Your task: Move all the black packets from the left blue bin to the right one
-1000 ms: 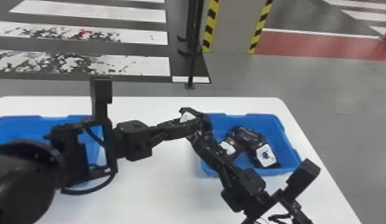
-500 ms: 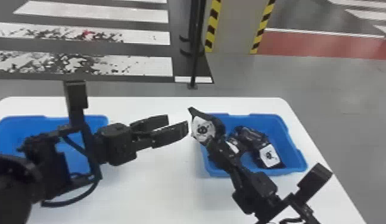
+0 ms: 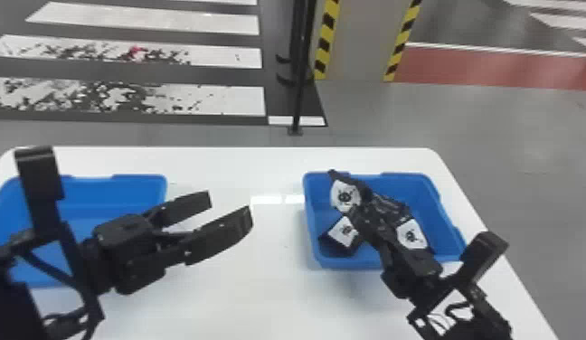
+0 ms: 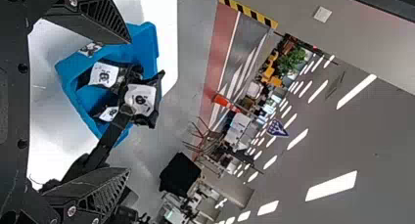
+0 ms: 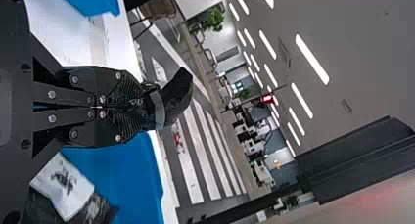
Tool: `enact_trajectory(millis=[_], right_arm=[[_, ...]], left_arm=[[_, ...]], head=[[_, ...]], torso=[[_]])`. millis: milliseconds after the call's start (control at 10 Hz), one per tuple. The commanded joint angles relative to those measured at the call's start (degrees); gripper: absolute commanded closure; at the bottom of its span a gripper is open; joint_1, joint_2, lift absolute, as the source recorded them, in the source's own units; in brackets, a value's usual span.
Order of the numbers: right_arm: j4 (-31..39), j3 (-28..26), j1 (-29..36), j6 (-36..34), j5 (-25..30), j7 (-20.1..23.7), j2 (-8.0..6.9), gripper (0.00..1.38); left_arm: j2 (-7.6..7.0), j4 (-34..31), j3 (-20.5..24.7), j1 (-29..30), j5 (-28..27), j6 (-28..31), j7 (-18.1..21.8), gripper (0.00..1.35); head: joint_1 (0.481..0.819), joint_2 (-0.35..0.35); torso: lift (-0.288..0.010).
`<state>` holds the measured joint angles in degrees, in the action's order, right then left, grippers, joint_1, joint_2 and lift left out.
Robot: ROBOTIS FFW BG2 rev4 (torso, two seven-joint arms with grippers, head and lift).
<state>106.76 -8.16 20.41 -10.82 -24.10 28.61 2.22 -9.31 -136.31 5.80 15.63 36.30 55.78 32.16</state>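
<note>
The left tool (image 3: 229, 210) stands with its two fingers spread wide apart and nothing gripped between them. The left blue bin (image 3: 140, 181) lies behind its fingertips, on the wrist side. The right tool (image 3: 356, 210) is closed on one black packet (image 3: 344, 193); the packet, with its white label showing in the head view, projects past the fingertips. The right blue bin (image 3: 351, 263) sits below the right tool. Inside this bin, a second black packet (image 3: 336, 239) rests just beside the held one, on the side toward the left tool; another labelled packet (image 3: 413, 235) lies on the opposite side of the right tool's fingers. Both bins rest on the white bench (image 3: 260, 289).
</note>
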Motion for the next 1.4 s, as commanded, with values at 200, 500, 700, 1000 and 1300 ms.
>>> enact_trajectory(millis=[200, 500, 700, 1000, 1300], right_arm=[[-10.4, -8.6, -8.2, 0.1, 8.4, -2.5, 0.94, 0.94], [-5.7, -9.6, -5.1, 1.8, 9.4, -2.8, 0.77, 0.07], [2.7, -9.4, 1.5, 1.8, 9.7, -2.8, -0.46, 0.14], [14.2, -8.3, 13.6, 4.1, 11.0, -2.9, -2.27, 0.14], [20.6, -8.3, 25.7, 17.4, 13.2, -6.0, -2.27, 0.14]], left_arm=[[0.69, -0.6, 1.6, 4.2, 1.3, -2.2, 0.1, 0.14], [0.6, -2.3, 4.5, 11.5, 1.3, -16.6, 0.1, 0.13], [0.6, -4.5, 6.7, 16.1, 0.5, -21.5, 0.1, 0.14], [1.75, -5.9, 8.8, 23.0, -3.5, -28.9, 0.1, 0.14], [4.12, -5.9, 14.4, 29.8, -12.8, -38.6, 0.1, 0.14]], head=[[0.695, -0.23], [0.695, -0.287], [0.695, -0.253], [0.695, -0.212], [0.695, -0.136]], torso=[[-0.14], [-0.14], [-0.14], [-0.14], [-0.14]])
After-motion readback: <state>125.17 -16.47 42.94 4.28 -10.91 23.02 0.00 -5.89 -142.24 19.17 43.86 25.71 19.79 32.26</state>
